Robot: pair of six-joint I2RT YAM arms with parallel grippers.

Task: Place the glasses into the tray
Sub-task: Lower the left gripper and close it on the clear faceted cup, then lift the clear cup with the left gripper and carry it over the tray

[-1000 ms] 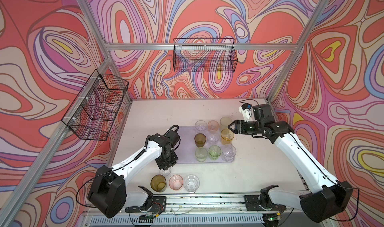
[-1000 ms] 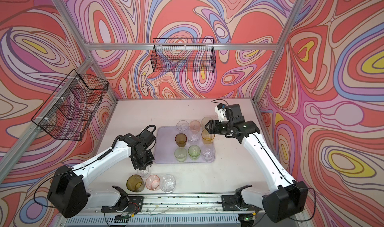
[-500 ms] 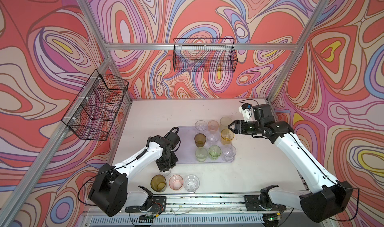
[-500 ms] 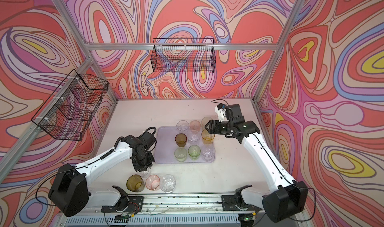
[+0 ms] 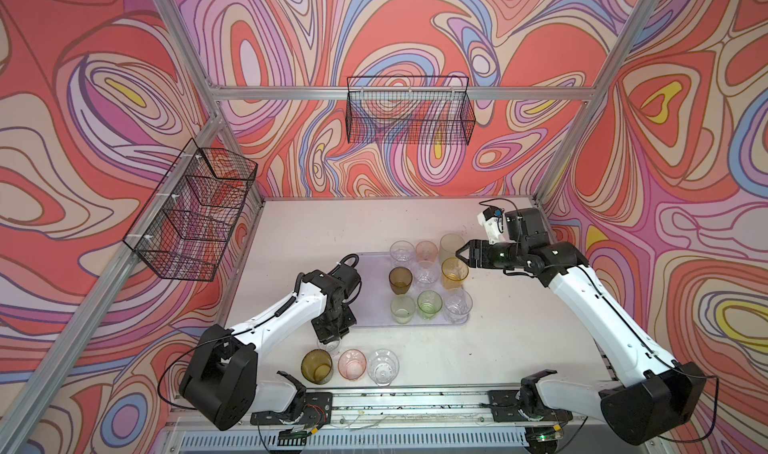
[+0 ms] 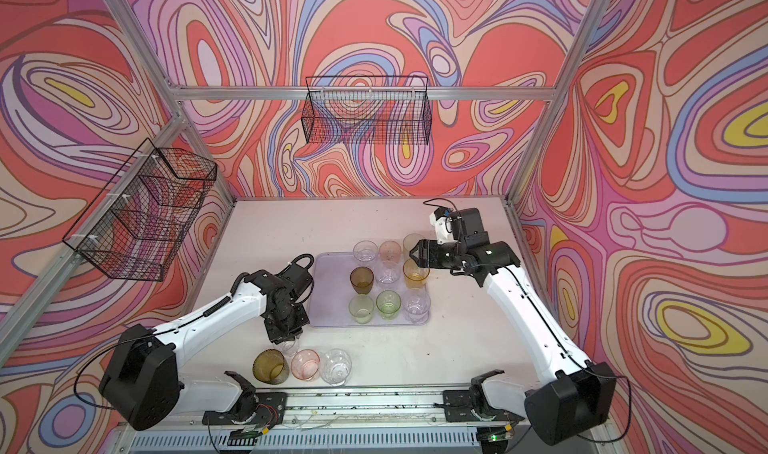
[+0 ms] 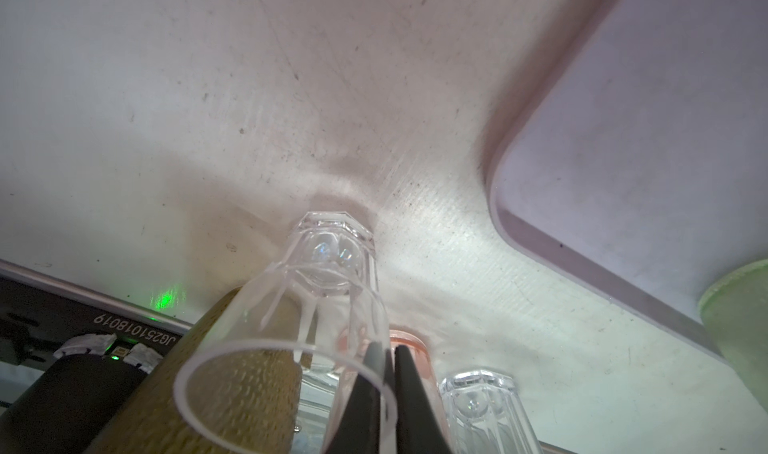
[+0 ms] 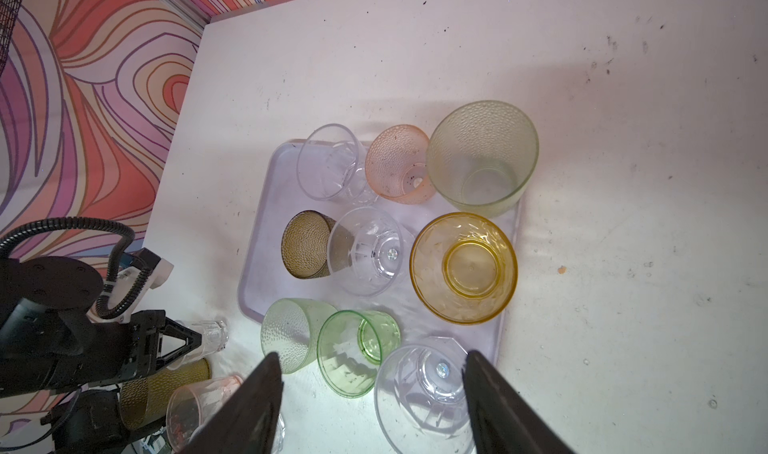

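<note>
In both top views my left claw (image 5: pixel 330 339) is down on a clear glass (image 5: pixel 328 346) that stands on the worktop (image 5: pixel 415 348), just off the tray (image 5: pixel 365 289) corner nearest the left arm's base. Three other glasses (image 5: pixel 352 364) wait farther out from that tray edge. My right claw (image 6: pixel 415 256) hangs over the tray's opposite end, jaws apart, holding nothing.

In the left wrist view the claw (image 7: pixel 388 352) is pinched on the clear glass's (image 7: pixel 324 273) wall, one finger inside the rim and one outside. The glass looks upright, and the tray's (image 7: pixel 623 140) bare floor lies just beyond it.

In the right wrist view nine glasses (image 8: pixel 463 264) fill the tray's (image 8: pixel 266 231) half away from the left claw (image 8: pixel 183 341). The near half is bare, so I judge the left arm the closer one for a short lift over the low rim.
</note>
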